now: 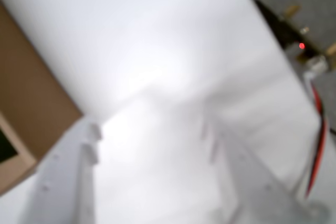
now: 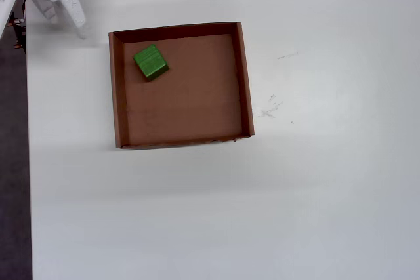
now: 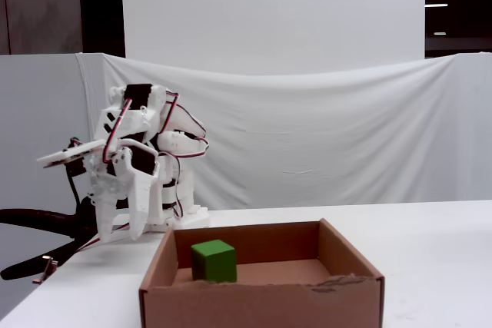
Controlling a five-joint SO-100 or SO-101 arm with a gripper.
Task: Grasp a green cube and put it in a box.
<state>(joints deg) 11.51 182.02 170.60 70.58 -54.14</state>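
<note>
**Cube in box, tool clear and empty**

My tool (image 2: pixel 62 14) sits at the worktop's (image 2: pixel 315 195) upper-left corner in the overhead view, outside the box (image 2: pixel 245 77) and just off its upper-left corner. In the wrist view the two fingers (image 1: pixel 73 182) stand spread with bare white worktop between them; nothing is pinched. In the fixed view the tool (image 3: pixel 123 224) hangs fingers-down above the surface, behind and left of the box (image 3: pixel 261 301).

The green cube (image 2: pixel 151 61) rests on the box floor in the upper-left quarter, near both adjoining walls without touching either, turned slightly off square to them. From the tool it lies down and to the right in the overhead view, across the near wall. A cube has no long axis to align to.

Judgement: placement looks done; what remains is only to rest the arm. Open worktop lies right of and below the box. The worktop's left edge runs close beside the tool, so little room there.
</note>
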